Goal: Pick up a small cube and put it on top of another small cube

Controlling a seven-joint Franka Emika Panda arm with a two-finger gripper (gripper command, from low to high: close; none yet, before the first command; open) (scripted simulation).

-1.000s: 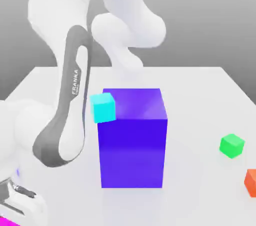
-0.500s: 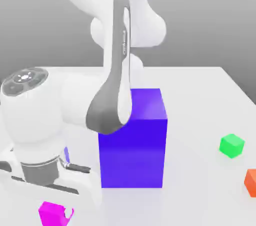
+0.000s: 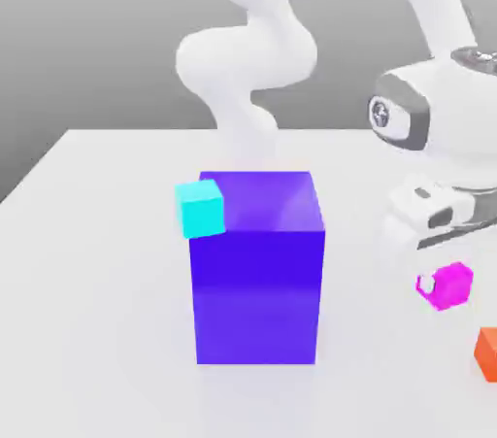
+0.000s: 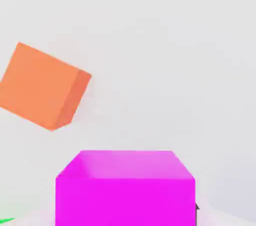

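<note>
Magenta cube (image 3: 448,286) is off the table, pinched in the gripper (image 3: 437,283) at the exterior view's right, just below the white hand. In the hand view the magenta cube (image 4: 125,188) sits right under the camera, square to it. A thin green sliver (image 4: 6,220) peeks out at the picture's edge beside it (most likely the green cube, but too little shows to be sure).

Orange cube (image 3: 487,353) rests on the white table (image 3: 87,261) near the held cube, closer to the camera in the exterior view; also visible in the hand view (image 4: 42,86), apart from the magenta one.

Big blue-purple block (image 3: 258,266) stands mid-table, well apart from the gripper. Cyan cube (image 3: 201,209) shows at its upper corner on the exterior view's left, overlapping it; I cannot tell whether they touch.
</note>
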